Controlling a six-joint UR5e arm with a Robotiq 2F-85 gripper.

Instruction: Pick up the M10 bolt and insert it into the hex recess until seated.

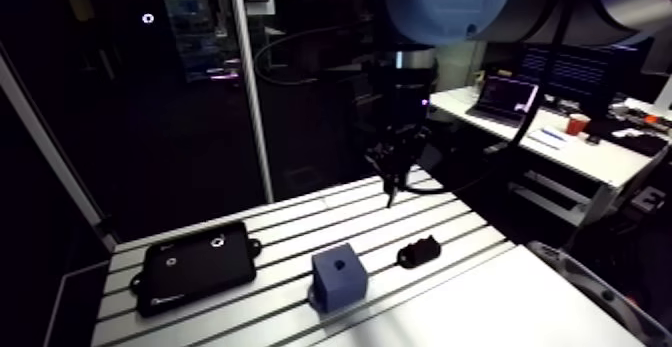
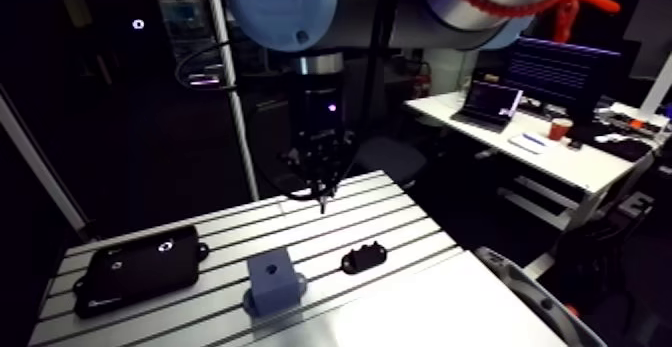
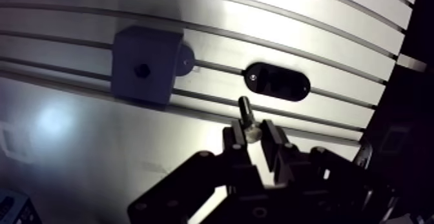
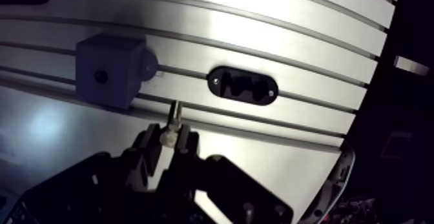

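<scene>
**A:** Where's the bolt (image 3: 247, 117)?

**B:** In the gripper (image 3: 253, 131). The two fingers (image 3: 236, 139) are clamped on its pale head. The dark shank sticks out ahead of the fingertips, toward the table (image 3: 290, 33).

**A:** So it's a firm hold, not slack?

**B:** It's firm. In the wrist view the head sits pinched between the pads, and the rest of the bolt is clear of everything else.

**A:** And the recess?

**B:** The recess (image 3: 143, 70) is a small dark hole in the upper face of a blue-grey block (image 3: 143, 65). The block stands on the slotted table, ahead of the gripper and off to one side. The bolt isn't over it. The shank points more toward a black oval holder (image 3: 278, 81) that lies flat on the table beside the block, apart from it.

**A:** How does the arm view show it?

**B:** The gripper hangs above the far part of the table, well clear of the surface. The block and the holder are nearer the camera than the gripper. To the other side of the block, well apart from it, lies a flat black box (image 1: 195, 266).

**A:** Is there any writing I can use?

**B:** The box lid carries two white rings (image 1: 217, 241) and a short line of white print (image 1: 172, 297) near one corner. The print is too small to read. The holder shows a bright screw (image 3: 253, 77) near one end, and I can't make out any marking on it.
</scene>
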